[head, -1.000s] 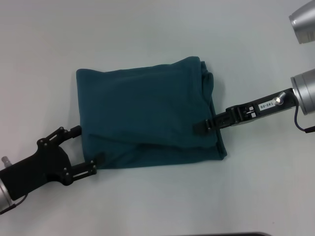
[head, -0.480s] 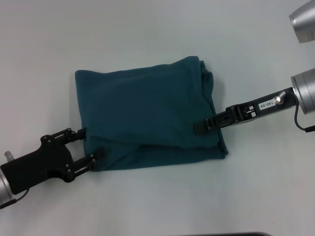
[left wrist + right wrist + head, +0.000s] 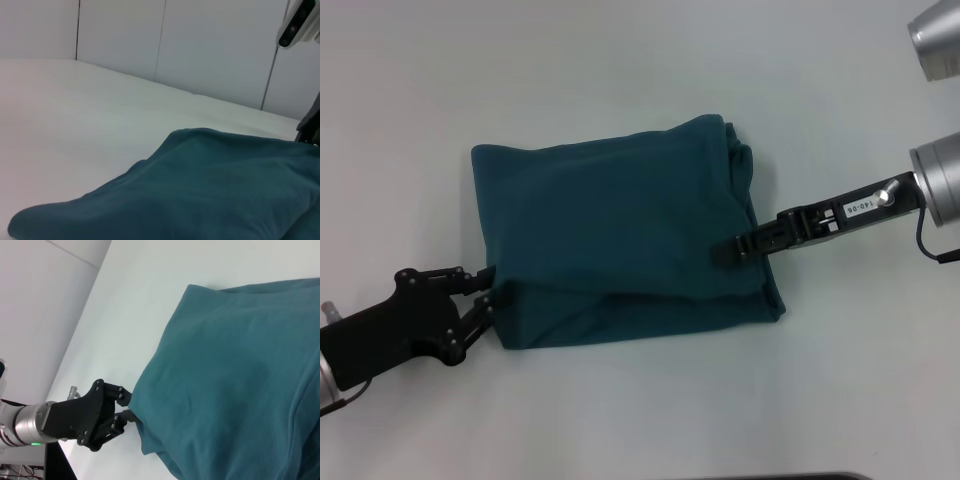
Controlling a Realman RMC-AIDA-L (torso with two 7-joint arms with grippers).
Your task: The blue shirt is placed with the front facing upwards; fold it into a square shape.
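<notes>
Head view: the dark teal-blue soft cotton shirt (image 3: 620, 235) is lying folded into a rough rectangle on the pale white table (image 3: 620, 70), slightly skewed, with its far edge rising toward the robot's right.
Shirt surface: plain blue cloth is facing up; a layered fold is running along the near edge, and bunched folds are showing at the far right corner.
Shirt position: it is sitting in the middle of the table, between the two arms.
Left gripper (image 3: 485, 292): the black gripper is resting at the shirt's near left corner, its fingers drawn close together at the cloth edge; whether they are pinching the fabric is not clear.
Right gripper (image 3: 725, 250): the slim black gripper is reaching in from the robot's right and lying on the shirt's right side, its tip pressing on the cloth; it is partly open, but whether cloth is caught between the fingers cannot be told.
Left wrist view: this one is showing the shirt (image 3: 210, 195) from low down as a soft rounded mound, with pale wall panels (image 3: 150, 40) standing behind the table; the arm's own fingers are not appearing here.
Right wrist view: this one is showing the left gripper (image 3: 125, 407) from across the shirt (image 3: 230, 375), its two black fingers lying near each other right at the shirt's corner edge.
</notes>
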